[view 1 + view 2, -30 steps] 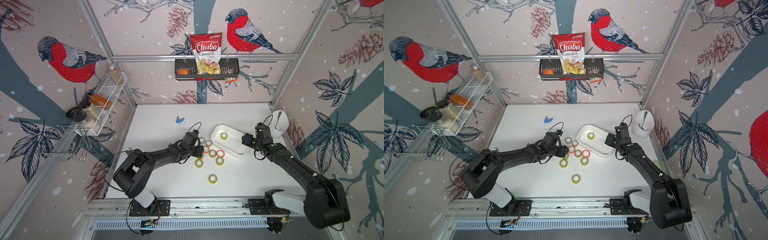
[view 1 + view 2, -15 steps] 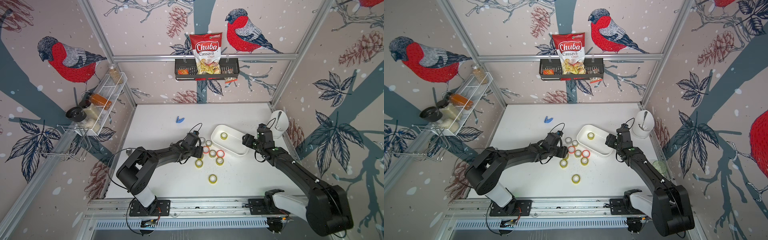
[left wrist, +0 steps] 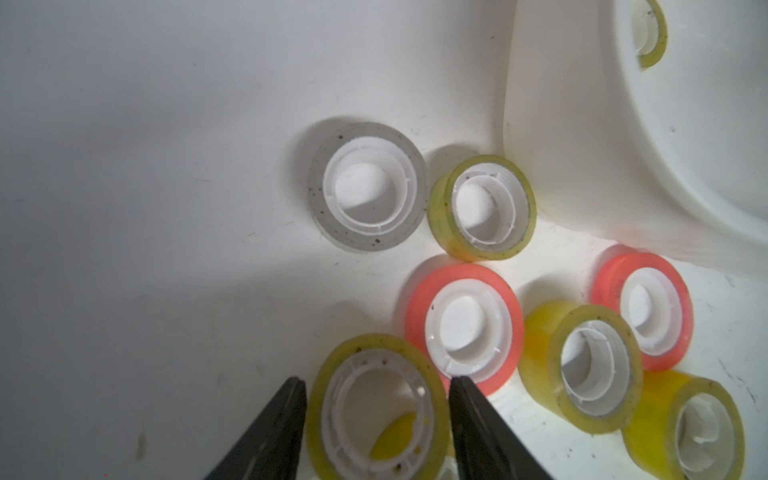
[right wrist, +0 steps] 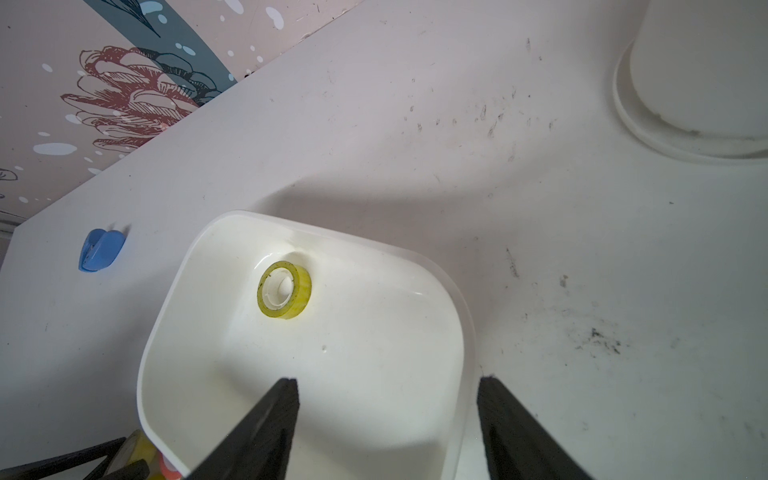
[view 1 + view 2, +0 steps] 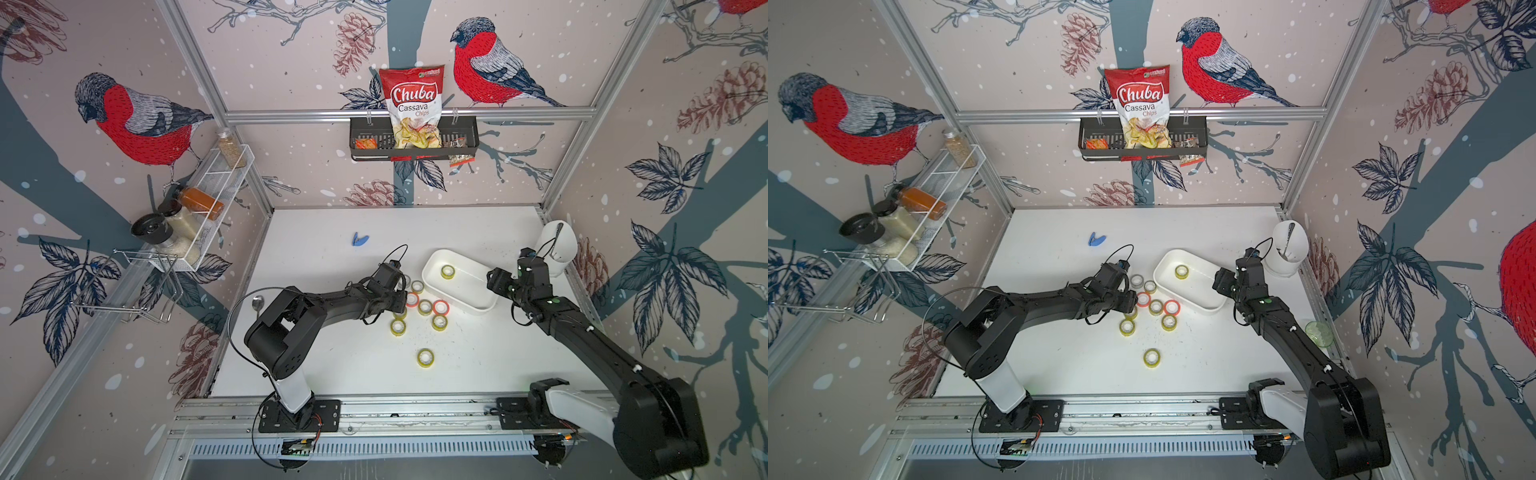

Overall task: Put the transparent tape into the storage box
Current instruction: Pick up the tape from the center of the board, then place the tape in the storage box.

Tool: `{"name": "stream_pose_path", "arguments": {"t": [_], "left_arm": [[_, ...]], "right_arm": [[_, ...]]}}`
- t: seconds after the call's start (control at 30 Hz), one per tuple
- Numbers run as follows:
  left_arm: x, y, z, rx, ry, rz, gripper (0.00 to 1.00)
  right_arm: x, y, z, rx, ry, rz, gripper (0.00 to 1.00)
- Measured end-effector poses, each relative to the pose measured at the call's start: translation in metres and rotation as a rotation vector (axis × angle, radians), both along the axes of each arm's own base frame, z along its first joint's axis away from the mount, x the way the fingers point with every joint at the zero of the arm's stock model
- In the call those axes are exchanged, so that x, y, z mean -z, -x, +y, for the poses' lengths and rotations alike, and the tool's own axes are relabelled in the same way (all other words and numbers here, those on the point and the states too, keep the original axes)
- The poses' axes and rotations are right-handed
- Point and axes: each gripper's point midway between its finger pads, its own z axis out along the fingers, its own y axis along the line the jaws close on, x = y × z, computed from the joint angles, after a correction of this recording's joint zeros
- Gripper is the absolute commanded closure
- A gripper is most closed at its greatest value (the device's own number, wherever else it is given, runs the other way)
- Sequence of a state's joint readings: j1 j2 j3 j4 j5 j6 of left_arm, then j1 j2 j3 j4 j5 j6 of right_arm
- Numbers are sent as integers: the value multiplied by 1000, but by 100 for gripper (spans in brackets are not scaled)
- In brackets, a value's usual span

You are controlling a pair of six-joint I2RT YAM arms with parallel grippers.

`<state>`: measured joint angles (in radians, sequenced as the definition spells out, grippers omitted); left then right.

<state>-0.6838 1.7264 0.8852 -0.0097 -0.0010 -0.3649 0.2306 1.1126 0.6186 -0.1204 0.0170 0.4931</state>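
Observation:
Several tape rolls lie flat in a cluster left of the white storage box (image 5: 467, 284) (image 5: 1200, 286). My left gripper (image 3: 376, 380) (image 5: 399, 306) is down at the cluster's near left edge. Its fingers are closing on both sides of a yellowish transparent tape roll (image 3: 376, 343) that rests on the table beside a red roll (image 3: 463, 274). Another yellowish roll (image 5: 447, 272) (image 4: 284, 289) lies inside the box. My right gripper (image 4: 386, 380) (image 5: 494, 280) stands open at the box's right end. One finger is over the inside and the other is outside the rim, holding nothing.
More yellowish rolls (image 5: 439, 322) (image 5: 425, 357), a second red roll (image 5: 440, 307) and a grey-clear roll (image 3: 368, 187) lie around. A tall white holder (image 5: 557, 249) stands at the right edge. A blue clip (image 5: 360, 239) lies further back and a spoon (image 5: 257, 302) by the left arm.
My left gripper's jaws have narrowed around the yellowish roll at the cluster's edge. The right arm has shifted only slightly, still open at the box's end.

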Motion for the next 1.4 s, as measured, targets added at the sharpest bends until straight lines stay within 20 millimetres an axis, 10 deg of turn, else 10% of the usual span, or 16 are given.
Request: {"name": "stream_pose_path", "arguments": {"t": [0.73, 1.07, 1.4], "left_arm": [[-54, 0, 0, -8, 31, -104, 51], [-115, -13, -54, 81, 115, -218, 51], [-115, -40, -120, 162, 145, -235, 51]], "right_arm": [[1, 0, -5, 10, -10, 5, 28], [2, 0, -7, 18, -16, 5, 28], [-2, 1, -12, 31, -24, -10, 28]]}}
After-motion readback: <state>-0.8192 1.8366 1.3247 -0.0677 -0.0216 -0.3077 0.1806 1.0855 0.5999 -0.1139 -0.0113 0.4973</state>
